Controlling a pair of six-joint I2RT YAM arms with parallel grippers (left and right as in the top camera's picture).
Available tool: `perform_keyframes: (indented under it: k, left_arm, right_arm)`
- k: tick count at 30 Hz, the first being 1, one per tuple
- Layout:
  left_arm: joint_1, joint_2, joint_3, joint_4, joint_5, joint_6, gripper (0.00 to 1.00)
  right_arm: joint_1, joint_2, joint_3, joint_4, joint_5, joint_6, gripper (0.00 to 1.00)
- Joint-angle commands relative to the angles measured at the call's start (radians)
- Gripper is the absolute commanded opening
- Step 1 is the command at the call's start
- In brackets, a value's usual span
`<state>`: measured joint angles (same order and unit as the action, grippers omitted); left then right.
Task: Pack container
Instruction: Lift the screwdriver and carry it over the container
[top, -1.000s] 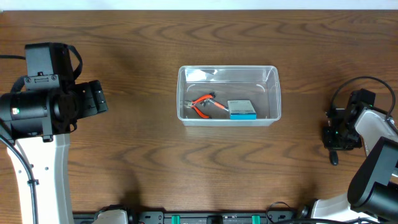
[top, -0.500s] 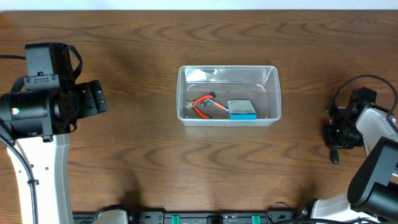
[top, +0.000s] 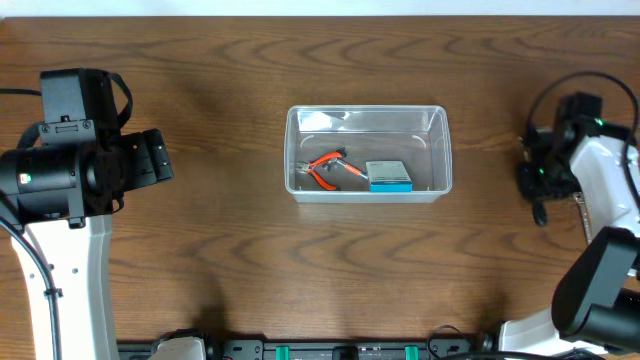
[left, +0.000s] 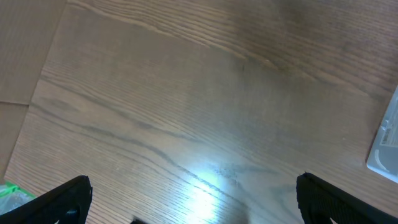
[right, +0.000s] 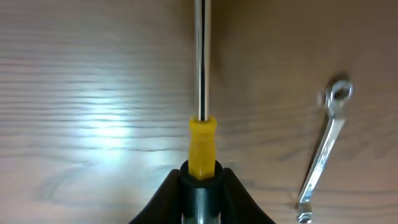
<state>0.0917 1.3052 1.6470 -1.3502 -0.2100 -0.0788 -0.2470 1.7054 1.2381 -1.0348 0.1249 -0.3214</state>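
On my overhead feed the wooden table (top: 220, 260) fills the frame, with the container (top: 366, 108) at dead centre, upright and open-topped. Left arm (top: 60, 170) sits at 9 o'clock of it, well apart. From the left wrist view the left gripper (left: 193, 199) has its fingers spread wide over bare wood, nothing between them. Right gripper (right: 200, 183) is at 3 o'clock of the container, also well apart, pinching a screwdriver (right: 201, 146) by its dark handle, the yellow collar and steel shaft pointing to 12 o'clock in the wrist view. Inside the container, along its 6 o'clock wall: a blue-and-white box (top: 388, 176) and orange-handled pliers (top: 325, 168) at the box's 9 o'clock, just beside it. A small wrench (right: 323, 146) lies flat on the wood at 3 o'clock of the screwdriver, not touching it.
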Motion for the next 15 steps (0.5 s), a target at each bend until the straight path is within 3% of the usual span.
perform_keyframes:
  k: [1,9,15]
  left_arm:
    - [0.005,0.001,0.005,-0.002,-0.008,-0.009,0.98]
    - [0.005,0.002,0.005,-0.002,-0.008,-0.009,0.98]
    - [0.005,0.001,0.005,-0.002,-0.008,-0.009,0.98]
  right_arm:
    - [0.087,0.008,0.096,-0.031,-0.002,0.013,0.09]
    - [0.313,0.008,0.306,-0.068,-0.002,0.015,0.06]
    - [0.507,0.008,0.381,0.009,-0.002,0.014,0.11]
